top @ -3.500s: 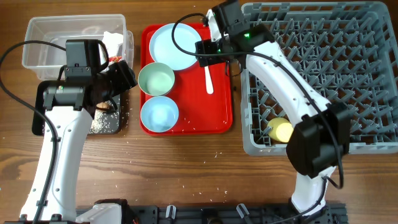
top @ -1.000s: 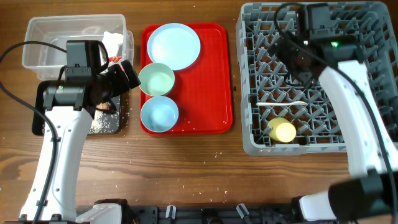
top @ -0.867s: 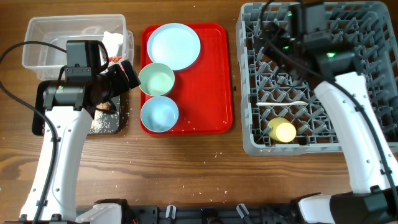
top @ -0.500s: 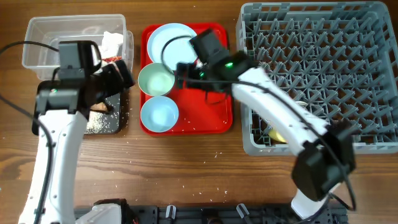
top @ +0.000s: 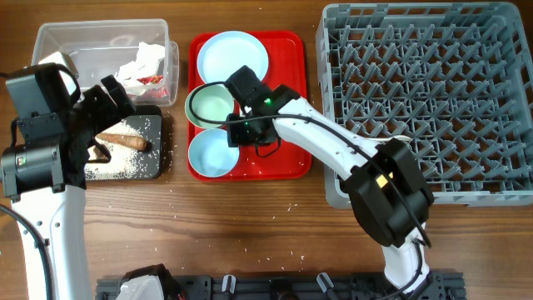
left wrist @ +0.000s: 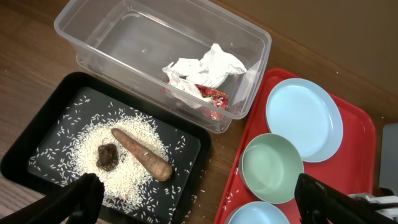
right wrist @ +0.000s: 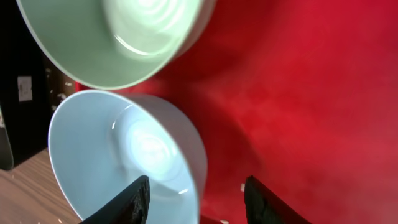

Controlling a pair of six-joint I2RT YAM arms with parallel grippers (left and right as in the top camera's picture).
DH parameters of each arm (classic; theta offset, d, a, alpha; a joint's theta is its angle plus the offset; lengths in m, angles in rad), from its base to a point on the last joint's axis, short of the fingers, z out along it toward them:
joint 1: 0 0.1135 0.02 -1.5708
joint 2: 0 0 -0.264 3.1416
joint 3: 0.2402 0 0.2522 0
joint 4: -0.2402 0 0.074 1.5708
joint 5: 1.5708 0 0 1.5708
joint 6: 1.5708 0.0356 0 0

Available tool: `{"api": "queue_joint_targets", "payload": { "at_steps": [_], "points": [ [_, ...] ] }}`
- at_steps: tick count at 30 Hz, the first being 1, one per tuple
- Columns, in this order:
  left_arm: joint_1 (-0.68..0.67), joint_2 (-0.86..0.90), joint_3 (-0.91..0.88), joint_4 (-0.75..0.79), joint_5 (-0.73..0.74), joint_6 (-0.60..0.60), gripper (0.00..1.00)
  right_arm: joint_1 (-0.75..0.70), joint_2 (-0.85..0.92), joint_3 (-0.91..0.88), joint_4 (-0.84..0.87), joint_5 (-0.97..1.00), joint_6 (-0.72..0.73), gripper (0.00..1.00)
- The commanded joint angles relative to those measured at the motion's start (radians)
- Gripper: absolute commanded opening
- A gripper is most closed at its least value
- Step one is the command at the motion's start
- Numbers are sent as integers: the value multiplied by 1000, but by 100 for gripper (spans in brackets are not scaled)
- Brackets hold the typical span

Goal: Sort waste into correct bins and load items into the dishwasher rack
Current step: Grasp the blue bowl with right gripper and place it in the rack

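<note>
My right gripper point(top: 240, 133) is open and low over the red tray, its fingers point(right wrist: 199, 202) straddling the right rim of the smaller pale blue bowl point(top: 212, 156) point(right wrist: 118, 155). The pale green bowl point(top: 208, 107) point(right wrist: 106, 37) sits right behind it and the pale blue plate point(top: 236, 57) further back. My left gripper point(top: 102, 125) point(left wrist: 199, 205) is open and empty above the black tray point(top: 158, 171) point(left wrist: 37, 143). That tray holds rice, the brown stick point(left wrist: 142, 154) and the brown lump point(left wrist: 107, 155). The clear tub point(top: 50, 37) point(left wrist: 124, 37) holds the napkin point(left wrist: 202, 65) and red wrapper point(left wrist: 211, 96). The yellow cup is hidden.
The grey dishwasher rack point(top: 433, 92) fills the right side, with a white spoon point(top: 398, 139) lying among its pegs. My right arm's elbow overhangs the rack's front left corner. The flat red tray point(top: 291, 108) sits between the bins and the rack. Rice grains are scattered on the wooden table.
My right arm swung from the rack to the red tray and came down at the small blue bowl. My left arm pulled back to the left, uncovering the black tray.
</note>
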Motion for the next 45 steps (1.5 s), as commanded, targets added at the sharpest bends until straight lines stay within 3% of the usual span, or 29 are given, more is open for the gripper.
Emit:
{"api": "queue_joint_targets", "payload": {
  "at_steps": [1, 4, 6, 7, 10, 14, 19, 22, 24, 29, 30, 34, 38, 45],
  "points": [
    [5, 0, 14, 1, -10, 16, 100, 16, 34, -1, 5, -24, -36, 46],
    [5, 0, 14, 1, -10, 16, 100, 15, 55, 0, -2, -29, -23, 33],
    [5, 0, 14, 2, -10, 16, 100, 15, 55, 0, -1, -29, -18, 10],
    [5, 0, 14, 1, -10, 16, 100, 14, 55, 0, 0, -28, -15, 5],
    [5, 0, 14, 2, -10, 16, 100, 12, 54, 7, -20, -29, -12, 4],
    [5, 0, 14, 1, -9, 16, 100, -29, 37, 69, -188, -27, -54, 4],
    [5, 0, 14, 1, -10, 16, 100, -126, -139, 69, -241, 32, -105, 4],
    [5, 0, 14, 1, -10, 16, 100, -235, -327, 69, -240, 214, -101, 4],
    [5, 0, 14, 1, -10, 16, 100, -325, -436, 69, -217, 499, -76, 4],
    [5, 0, 14, 1, -10, 16, 100, -432, -446, 67, -48, 1064, -83, 4],
    [5, 0, 14, 1, -10, 16, 100, -439, -428, 67, 12, 1107, -125, 4],
    [5, 0, 14, 2, -10, 16, 100, -451, -286, 67, 374, 1329, -545, 4],
    [5, 0, 14, 2, -10, 16, 100, -451, -154, 67, 576, 1404, -885, 4],
    [5, 0, 14, 2, -10, 16, 100, -455, -33, 66, 541, 1403, -914, 4]
  ]
}}
